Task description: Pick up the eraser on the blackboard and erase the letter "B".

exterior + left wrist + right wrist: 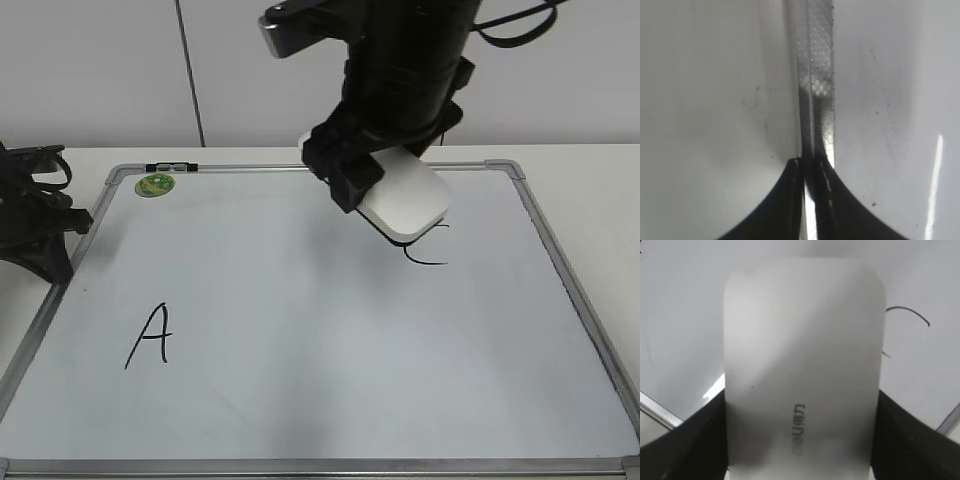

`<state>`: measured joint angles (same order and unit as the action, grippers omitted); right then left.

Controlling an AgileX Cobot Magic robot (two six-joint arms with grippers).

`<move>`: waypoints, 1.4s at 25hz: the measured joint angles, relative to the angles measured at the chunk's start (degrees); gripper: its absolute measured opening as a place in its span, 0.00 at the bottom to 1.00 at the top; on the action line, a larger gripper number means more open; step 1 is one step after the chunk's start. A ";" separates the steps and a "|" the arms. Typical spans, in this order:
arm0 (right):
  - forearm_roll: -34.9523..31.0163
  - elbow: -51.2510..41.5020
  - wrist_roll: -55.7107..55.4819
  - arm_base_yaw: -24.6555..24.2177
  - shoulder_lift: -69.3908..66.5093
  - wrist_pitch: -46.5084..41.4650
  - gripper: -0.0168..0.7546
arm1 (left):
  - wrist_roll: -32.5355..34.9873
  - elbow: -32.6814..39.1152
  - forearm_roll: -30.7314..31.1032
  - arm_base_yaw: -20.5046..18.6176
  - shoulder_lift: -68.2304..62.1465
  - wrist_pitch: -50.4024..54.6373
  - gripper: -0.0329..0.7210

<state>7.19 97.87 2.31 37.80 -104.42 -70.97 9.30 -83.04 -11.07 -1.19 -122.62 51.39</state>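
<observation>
The blackboard (300,330) lies flat with a black "A" (150,335) at the left and a black "C" (428,255) at the right. The letter "B" does not show in any view. My right gripper (372,178) is shut on the white eraser (405,205), held tilted over the board's upper right, with its lower edge over the top of the "C". In the right wrist view the eraser (805,330) fills the space between the jaws (801,395), and a stroke of the "C" (910,315) shows beside it. My left gripper (810,162) is shut and empty over the board's metal frame (815,75).
A small green round sticker (155,184) sits at the board's top left corner, with a small dark clip (172,167) on the frame above it. My left arm (35,225) rests by the board's left edge. A white wall stands behind the table.
</observation>
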 joint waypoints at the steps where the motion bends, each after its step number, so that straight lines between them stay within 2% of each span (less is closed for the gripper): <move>1: 0.00 -1.33 -0.55 -0.50 1.05 0.00 0.74 | 0.00 0.00 0.00 0.00 0.00 0.00 0.06; 8: 0.20 -12.17 -1.71 -7.78 9.48 0.00 0.74 | 0.00 0.00 0.00 0.00 0.00 0.00 0.06; 18: -1.19 -23.76 -2.31 -22.25 15.15 0.49 0.74 | 0.00 0.00 0.00 0.00 0.00 0.00 0.06; 24: -4.61 -30.12 -2.31 -30.12 15.73 6.62 0.74 | 0.00 0.00 0.00 0.00 0.00 0.00 0.06; 29: -7.19 -35.02 -2.31 -33.76 15.71 14.04 0.74 | 0.00 0.00 0.00 0.00 0.00 0.00 0.06; 35: -9.38 -35.66 -0.22 -34.67 11.42 20.06 0.74 | 0.00 0.00 0.00 0.00 0.00 0.00 0.06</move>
<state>-2.19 62.21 2.09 3.13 -93.00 -50.90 9.30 -83.04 -11.07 -1.19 -122.62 51.39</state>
